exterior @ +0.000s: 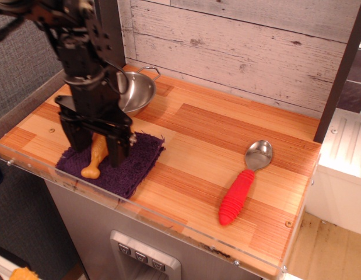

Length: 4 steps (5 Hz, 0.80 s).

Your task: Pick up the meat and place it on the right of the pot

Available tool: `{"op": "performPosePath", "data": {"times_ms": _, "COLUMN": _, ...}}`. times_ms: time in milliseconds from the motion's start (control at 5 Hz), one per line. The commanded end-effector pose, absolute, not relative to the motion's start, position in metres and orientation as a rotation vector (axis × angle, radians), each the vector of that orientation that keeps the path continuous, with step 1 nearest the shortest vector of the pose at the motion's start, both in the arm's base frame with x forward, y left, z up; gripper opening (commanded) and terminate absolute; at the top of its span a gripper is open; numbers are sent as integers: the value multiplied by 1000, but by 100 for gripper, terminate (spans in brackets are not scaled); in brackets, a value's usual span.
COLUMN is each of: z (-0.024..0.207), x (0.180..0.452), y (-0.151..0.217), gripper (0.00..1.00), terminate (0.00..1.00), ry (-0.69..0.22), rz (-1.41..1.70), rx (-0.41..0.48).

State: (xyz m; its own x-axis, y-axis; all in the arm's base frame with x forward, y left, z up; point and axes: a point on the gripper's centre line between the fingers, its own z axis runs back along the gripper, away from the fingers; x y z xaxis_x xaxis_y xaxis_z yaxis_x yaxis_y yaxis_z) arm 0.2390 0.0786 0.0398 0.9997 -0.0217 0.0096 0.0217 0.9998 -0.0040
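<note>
The meat is a golden-tan toy drumstick lying on a purple cloth at the front left; only its shaft and bone end show. My black gripper stands open right over it, one finger on each side of the drumstick, low at the cloth. The plump end is hidden behind the gripper. The pot, a shiny steel bowl with wire handles, sits behind the cloth at the back left, partly hidden by my arm.
A metal spoon with a red ribbed handle lies at the right front. A dark post stands behind the pot and another post at the right. The wood plank wall runs along the back.
</note>
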Motion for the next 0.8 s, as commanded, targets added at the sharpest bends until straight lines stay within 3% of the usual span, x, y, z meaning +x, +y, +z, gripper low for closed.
{"op": "performPosePath", "data": {"times_ms": 0, "z": 32, "x": 243, "y": 82, "gripper": 100, "terminate": 0, "ry": 17, "rz": -23, "rx": 5}}
{"op": "performPosePath", "data": {"times_ms": 200, "z": 33, "x": 242, "y": 82, "gripper": 0, "terminate": 0, "ry": 6, "rz": -25, "rx": -7}}
{"op": "performPosePath", "data": {"times_ms": 600, "z": 46, "x": 243, "y": 78, "gripper": 0, "terminate": 0, "ry": -39, "rz": -54, "rx": -24}}
